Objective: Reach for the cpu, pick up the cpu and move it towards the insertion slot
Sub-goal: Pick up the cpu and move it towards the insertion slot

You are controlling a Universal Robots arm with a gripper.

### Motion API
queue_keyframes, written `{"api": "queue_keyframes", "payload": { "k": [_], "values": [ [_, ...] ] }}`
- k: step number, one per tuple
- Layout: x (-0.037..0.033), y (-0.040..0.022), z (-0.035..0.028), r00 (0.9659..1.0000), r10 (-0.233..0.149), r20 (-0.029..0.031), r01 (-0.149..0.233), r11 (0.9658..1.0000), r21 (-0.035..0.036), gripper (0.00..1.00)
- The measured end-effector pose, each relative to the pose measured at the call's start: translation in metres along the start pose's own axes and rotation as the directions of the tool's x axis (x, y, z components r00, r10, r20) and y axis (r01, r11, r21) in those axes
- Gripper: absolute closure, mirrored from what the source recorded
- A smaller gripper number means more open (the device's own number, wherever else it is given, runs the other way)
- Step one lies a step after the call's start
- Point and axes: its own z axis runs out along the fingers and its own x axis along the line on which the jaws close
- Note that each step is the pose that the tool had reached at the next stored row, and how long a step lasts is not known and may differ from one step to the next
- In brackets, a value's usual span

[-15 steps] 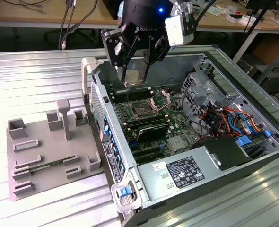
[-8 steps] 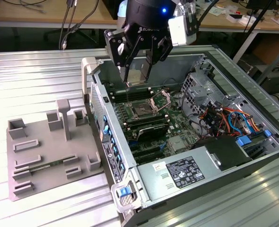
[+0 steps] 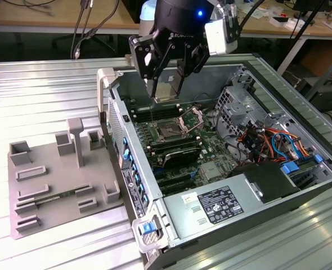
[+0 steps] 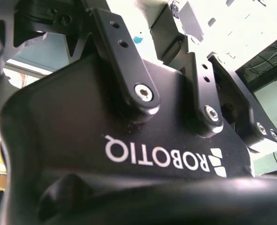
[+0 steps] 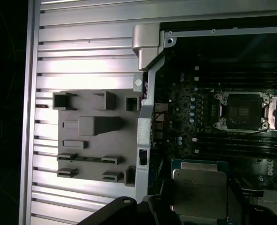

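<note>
My gripper (image 3: 167, 94) hangs over the open computer case, shut on the cpu (image 3: 167, 88), a flat silvery square held between the two black fingers. The cpu hovers just above and behind the insertion slot (image 3: 169, 130), a square socket with a dark centre and a raised metal bracket (image 3: 191, 119). In the first wrist view the cpu (image 5: 199, 192) shows its silvery top and greenish rim between dark fingers (image 5: 163, 202), with the insertion slot (image 5: 242, 111) a short way off. The gripper's black housing (image 4: 129, 140) and its linkages appear in the second wrist view.
The case wall (image 3: 114, 118) stands between the motherboard and a grey fixture tray (image 3: 59, 180) on the ribbed metal table (image 3: 42, 90). Long memory slots (image 3: 180, 151), a pale heatsink (image 3: 213, 171), a power supply (image 3: 222, 205) and bundled cables (image 3: 267, 140) surround the socket.
</note>
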Motion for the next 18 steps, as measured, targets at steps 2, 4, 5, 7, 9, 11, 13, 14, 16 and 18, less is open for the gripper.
{"api": "queue_keyframes", "payload": {
  "k": [2,4,5,7,9,11,13,14,16,18],
  "values": [
    [-0.001,-0.0001,0.0001,1.0,0.0,-0.0001,0.0,1.0,0.0001,0.46],
    [-0.0018,-0.0001,0.0002,1.0,0.0,0.0,0.0,1.0,0.0,0.46],
    [-0.0022,-0.0001,0.0002,1.0,0.0,0.0,0.0,1.0,0.0001,0.46],
    [-0.0031,-0.0002,0.0002,1.0,0.0,-0.0001,0.0,1.0,0.0001,0.46],
    [-0.004,-0.0003,0.0002,1.0,0.0,0.0,0.0,1.0,0.0,0.46],
    [-0.0044,-0.0003,0.0003,1.0,0.0,0.0,0.0,1.0,0.0,0.46],
    [-0.0051,-0.0003,0.0015,1.0,0.0,0.0,0.0,1.0,0.0001,0.46],
    [-0.0052,-0.0003,0.0016,1.0,0.0,-0.0001,0.0,1.0,0.0001,0.46],
    [-0.0054,-0.0003,0.0019,1.0,0.0,-0.0001,0.0,1.0,0.0,0.46],
    [-0.0057,-0.0004,0.0022,1.0,0.0,0.0,0.0,1.0,0.0,0.46]
  ]
}}
